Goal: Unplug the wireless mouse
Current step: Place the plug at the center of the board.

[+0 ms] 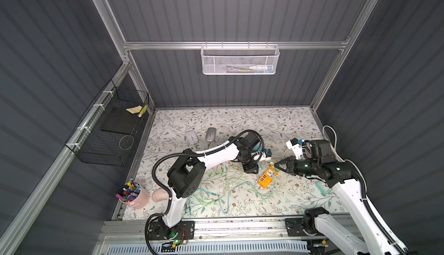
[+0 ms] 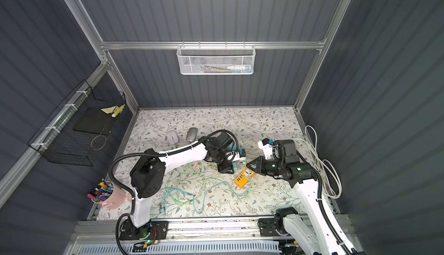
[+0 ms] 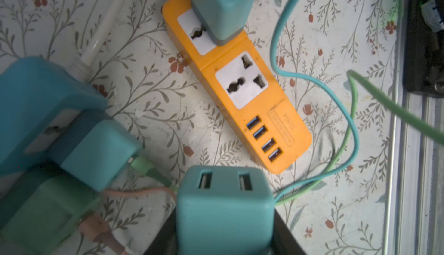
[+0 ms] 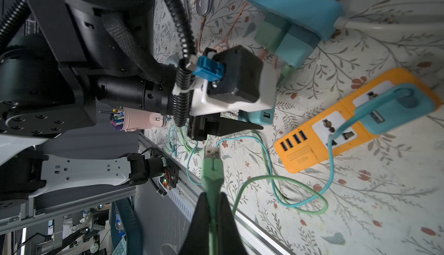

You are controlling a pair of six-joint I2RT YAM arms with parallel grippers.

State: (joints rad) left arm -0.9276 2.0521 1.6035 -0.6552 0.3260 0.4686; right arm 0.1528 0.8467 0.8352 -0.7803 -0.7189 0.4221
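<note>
Nearest the base rail, well to the robot's left of the orange power strip (image 1: 265,180), saw a pink cup (image 1: 140,202) crammed with pens. Between cup and orange strip, found a loose tangle of teal and green cables (image 1: 224,208) on the floral tabletop (image 1: 264,121). Just right of the orange strip, found the right gripper (image 4: 212,195) pinched shut on a green cable (image 4: 212,174), with the bare USB plug (image 4: 212,153) poking free past the fingertips. Just left of the orange strip, found the left gripper (image 3: 224,232) clamped around a teal two-port charger (image 3: 224,193), held by the strip's USB end, apart from its sockets. On the orange strip itself, noted a second teal charger (image 3: 223,6) seated in the socket at the end opposite the USB ports. Just beyond it, saw a blue power strip (image 4: 288,4) carrying a green charger (image 4: 268,34) fed by a pinkish cable (image 3: 134,191). Farther beyond and to the left, spotted a lighter grey mouse (image 1: 191,136) and a darker grey mouse (image 1: 211,134) side by side, well apart from both grippers. Could not tell which cable served which mouse. Farthest from the orange strip, saw a black wire basket (image 1: 108,131) on the left wall and a white mesh basket (image 1: 240,59) on the rear rail.
</note>
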